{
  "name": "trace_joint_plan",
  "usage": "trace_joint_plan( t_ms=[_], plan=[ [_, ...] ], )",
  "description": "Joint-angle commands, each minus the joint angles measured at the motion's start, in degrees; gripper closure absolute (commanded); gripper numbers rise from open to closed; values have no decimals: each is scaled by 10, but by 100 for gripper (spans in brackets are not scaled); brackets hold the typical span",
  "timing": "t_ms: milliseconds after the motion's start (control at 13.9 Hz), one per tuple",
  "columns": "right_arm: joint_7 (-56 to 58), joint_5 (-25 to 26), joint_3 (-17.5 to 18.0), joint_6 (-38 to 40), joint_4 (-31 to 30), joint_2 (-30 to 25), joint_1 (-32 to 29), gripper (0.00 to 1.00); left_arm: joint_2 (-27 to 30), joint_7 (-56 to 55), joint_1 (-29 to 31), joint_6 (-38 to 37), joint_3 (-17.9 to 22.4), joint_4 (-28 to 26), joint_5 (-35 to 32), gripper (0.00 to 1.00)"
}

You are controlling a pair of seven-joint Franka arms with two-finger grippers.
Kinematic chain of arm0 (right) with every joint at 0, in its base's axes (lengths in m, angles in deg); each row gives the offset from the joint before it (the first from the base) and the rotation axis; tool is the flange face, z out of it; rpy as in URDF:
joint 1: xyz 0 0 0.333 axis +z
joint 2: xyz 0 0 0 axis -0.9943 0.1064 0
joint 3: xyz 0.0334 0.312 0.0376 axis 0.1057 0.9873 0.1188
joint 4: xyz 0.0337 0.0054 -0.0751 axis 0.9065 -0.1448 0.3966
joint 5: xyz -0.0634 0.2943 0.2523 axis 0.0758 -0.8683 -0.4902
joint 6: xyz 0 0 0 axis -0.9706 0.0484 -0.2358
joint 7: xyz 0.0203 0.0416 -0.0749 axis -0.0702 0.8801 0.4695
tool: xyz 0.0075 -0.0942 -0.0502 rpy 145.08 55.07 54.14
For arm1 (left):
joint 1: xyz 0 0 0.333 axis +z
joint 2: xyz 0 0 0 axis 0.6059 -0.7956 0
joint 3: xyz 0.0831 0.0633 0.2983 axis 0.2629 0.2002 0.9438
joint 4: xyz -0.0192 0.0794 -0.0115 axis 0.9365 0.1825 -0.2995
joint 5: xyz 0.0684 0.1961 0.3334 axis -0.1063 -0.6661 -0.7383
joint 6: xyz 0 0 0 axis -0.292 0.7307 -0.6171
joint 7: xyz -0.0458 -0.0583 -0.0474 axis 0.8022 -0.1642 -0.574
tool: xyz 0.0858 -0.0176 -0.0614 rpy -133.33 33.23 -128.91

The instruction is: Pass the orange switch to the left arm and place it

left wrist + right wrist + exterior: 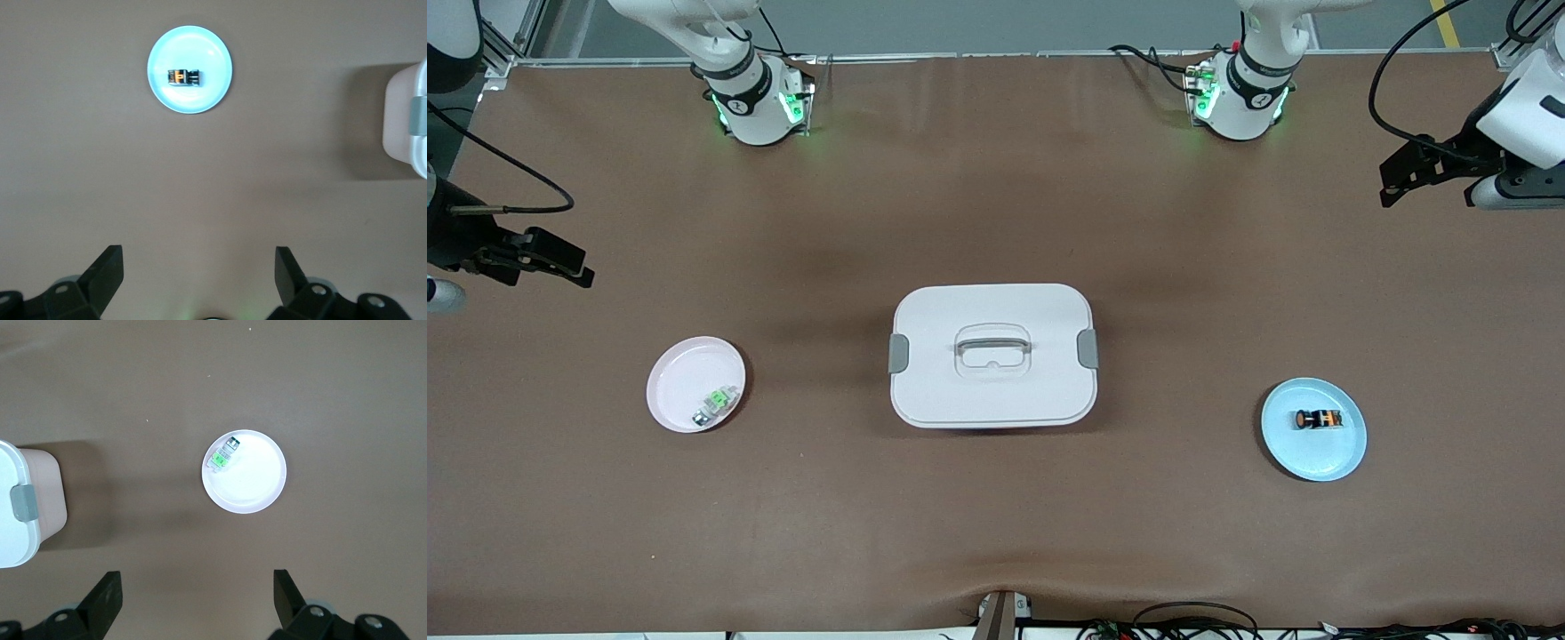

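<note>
The round pale-blue plate [1314, 453] lies nearest the camera, toward the left arm's end from the white lidded plastic box [993, 354], carrying the tiny black-bodied orange switch [1318, 419]. Both arms wait: left tool [1396, 178] and right tool [569, 265] hang released, empty, above the counter [996, 533] ends.

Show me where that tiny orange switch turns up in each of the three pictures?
Front view: the orange switch lies on the blue plate, toward the left arm's end of the table.
Left wrist view: on the same blue plate, high in the picture.
Right wrist view: not in it.
Shared landmark: the white box, at mid-table.
</note>
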Motion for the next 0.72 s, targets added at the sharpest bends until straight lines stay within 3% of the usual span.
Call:
trace_joint_plan(
  t_ms=[0, 648],
  plan=[
    [8, 0, -2, -9, -21, -20, 2, 0, -3, 15, 5, 2, 3, 12, 19, 0],
    [8, 33, -1, -12, -21, -21, 14, 0, -23, 10, 6, -3, 3, 35, 12, 0]
  ],
)
